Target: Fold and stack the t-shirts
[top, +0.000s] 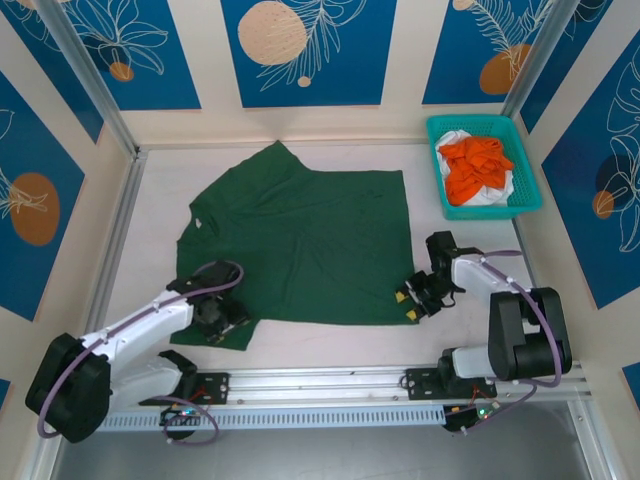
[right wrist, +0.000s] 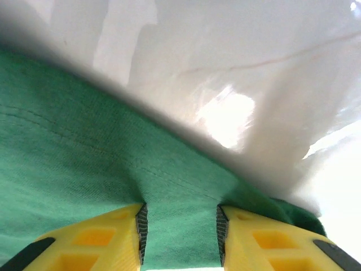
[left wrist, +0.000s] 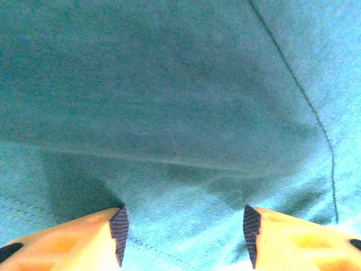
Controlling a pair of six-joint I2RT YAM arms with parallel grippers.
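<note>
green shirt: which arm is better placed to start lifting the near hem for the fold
Right, probably. The right gripper is part open over the hem of the green shirt at the near right corner; the left gripper stands open over folded cloth, gripping nothing.

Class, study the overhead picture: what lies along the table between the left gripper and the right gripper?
The near hem of the dark green t-shirt spans it, from left gripper to right gripper; the top external view shows this.

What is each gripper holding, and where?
Right gripper holds nothing, part open over the green t-shirt's near-right corner. Left gripper straddles the near-left corner; grip unclear.
</note>
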